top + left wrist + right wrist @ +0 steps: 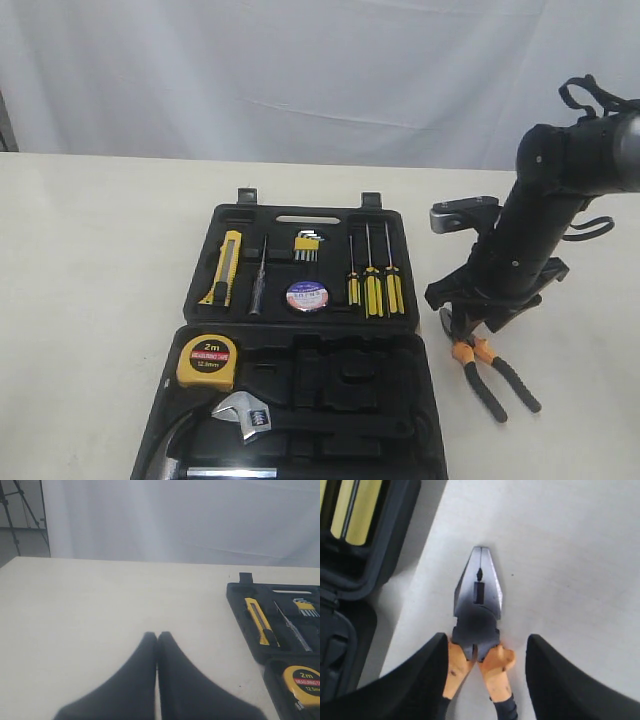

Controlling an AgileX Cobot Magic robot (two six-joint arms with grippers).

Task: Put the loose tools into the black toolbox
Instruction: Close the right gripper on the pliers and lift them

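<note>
Right jaws spread; the pliers [476, 600] lie between them.

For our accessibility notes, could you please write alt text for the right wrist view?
Orange-and-black-handled pliers lie on the pale table, steel nose pointing away, orange grips straddled by the open right claw. Beside them is the edge of the black toolbox, yellow screwdriver handles inside.

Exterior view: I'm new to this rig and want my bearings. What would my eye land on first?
The open black toolbox fills the middle of the table, with a yellow tape measure bright in its lower half. To its right, the right hand is down over the orange-and-black-handled pliers lying on the bare tabletop, its fingers open on either side of the handles.
</note>
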